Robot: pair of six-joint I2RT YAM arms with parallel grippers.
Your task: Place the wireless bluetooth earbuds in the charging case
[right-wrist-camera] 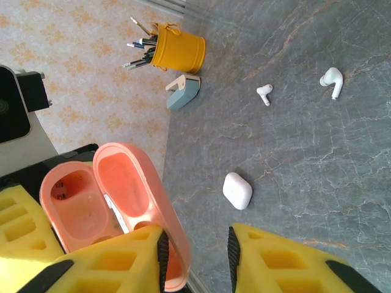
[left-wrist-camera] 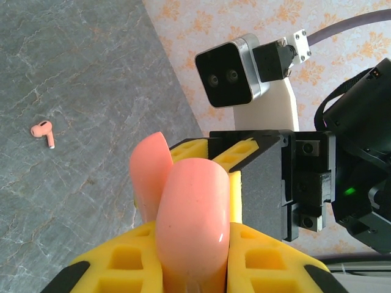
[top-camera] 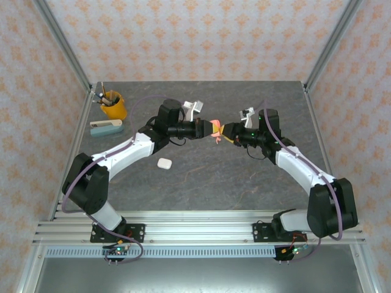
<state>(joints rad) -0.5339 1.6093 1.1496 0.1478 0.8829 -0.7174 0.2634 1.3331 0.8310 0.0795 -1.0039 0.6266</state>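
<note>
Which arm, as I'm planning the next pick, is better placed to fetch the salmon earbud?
Probably left: the right gripper is closing on the open salmon case, which would free the left gripper now clamped on it.

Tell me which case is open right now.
The salmon case, raised in the air with its two halves swung apart; the white case lies shut on the table.
</note>
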